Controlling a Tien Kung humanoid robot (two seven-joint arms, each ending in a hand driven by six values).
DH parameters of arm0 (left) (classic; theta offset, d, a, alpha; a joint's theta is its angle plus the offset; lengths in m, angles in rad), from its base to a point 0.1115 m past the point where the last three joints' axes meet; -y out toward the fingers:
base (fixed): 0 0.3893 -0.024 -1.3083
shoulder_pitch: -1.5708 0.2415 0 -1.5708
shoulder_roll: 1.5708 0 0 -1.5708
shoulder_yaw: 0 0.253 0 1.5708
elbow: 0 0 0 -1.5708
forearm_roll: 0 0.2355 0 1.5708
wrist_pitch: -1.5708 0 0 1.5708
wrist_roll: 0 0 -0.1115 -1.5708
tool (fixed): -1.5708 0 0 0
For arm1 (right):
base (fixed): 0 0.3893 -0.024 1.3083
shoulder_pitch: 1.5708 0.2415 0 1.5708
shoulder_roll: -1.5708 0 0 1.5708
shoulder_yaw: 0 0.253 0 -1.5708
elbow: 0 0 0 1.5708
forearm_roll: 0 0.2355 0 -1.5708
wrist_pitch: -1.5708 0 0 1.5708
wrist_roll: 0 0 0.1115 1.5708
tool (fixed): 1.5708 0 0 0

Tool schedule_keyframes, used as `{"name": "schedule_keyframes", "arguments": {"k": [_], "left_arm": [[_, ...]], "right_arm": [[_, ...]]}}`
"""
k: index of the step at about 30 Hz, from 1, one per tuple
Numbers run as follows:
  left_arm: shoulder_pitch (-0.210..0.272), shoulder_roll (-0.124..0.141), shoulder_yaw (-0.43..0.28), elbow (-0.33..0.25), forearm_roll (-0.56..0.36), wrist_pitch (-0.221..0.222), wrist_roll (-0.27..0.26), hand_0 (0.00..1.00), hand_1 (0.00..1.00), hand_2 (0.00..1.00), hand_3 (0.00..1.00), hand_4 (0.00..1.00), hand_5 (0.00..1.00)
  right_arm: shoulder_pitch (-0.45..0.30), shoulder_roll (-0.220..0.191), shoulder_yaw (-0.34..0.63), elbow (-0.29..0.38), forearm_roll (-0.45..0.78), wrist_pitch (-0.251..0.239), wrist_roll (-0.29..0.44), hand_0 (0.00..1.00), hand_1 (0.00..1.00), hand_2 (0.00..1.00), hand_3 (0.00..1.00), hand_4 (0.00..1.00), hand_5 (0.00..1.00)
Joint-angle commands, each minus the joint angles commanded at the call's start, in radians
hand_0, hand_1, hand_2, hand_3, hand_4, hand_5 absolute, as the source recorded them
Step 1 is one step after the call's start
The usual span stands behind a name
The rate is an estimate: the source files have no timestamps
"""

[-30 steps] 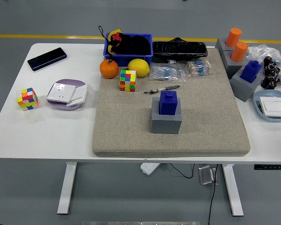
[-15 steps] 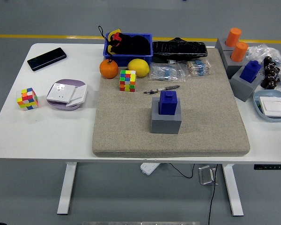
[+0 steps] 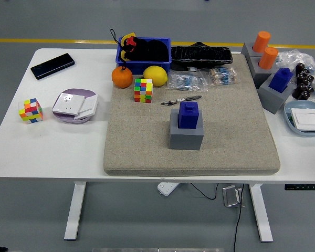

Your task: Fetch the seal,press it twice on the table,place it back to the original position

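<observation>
A blue seal (image 3: 188,114) stands upright in a grey block holder (image 3: 186,134) near the middle of the beige felt mat (image 3: 142,147). A second blue seal (image 3: 281,79) sits in another grey holder (image 3: 273,97) at the mat's right edge. Two orange seals (image 3: 261,41) (image 3: 268,58) stand in grey holders at the far right. Only a tip of my left hand is in view, and nothing touches the seals.
On the mat's far side lie a black pen (image 3: 180,100), a colour cube (image 3: 143,90), an orange (image 3: 122,77), a lemon (image 3: 155,75), a blue bin (image 3: 144,52) and plastic bags (image 3: 189,81). Left of the mat are a phone (image 3: 52,65), a second cube (image 3: 31,110) and a purple plate (image 3: 74,105). A blue dish (image 3: 304,117) sits right.
</observation>
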Motion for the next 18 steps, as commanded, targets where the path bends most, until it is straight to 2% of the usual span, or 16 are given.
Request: {"name": "schedule_keyframes", "arguments": {"k": [6, 18], "left_arm": [[-0.004, 0.001, -0.046, -0.009, 0.042, -0.002, -0.002, 0.723, 0.693, 0.681, 0.75, 0.683, 0.264], [-0.002, 0.009, -0.008, -0.004, 0.016, 0.0, -0.003, 0.723, 0.695, 0.681, 0.75, 0.684, 0.264]], "right_arm": [[0.005, -0.003, 0.002, 0.008, -0.004, 0.002, -0.001, 0.849, 0.836, 0.83, 0.79, 0.998, 0.851], [-0.001, -0.006, 0.017, 0.011, -0.018, 0.001, -0.005, 0.849, 0.835, 0.826, 0.786, 0.998, 0.841]]}}
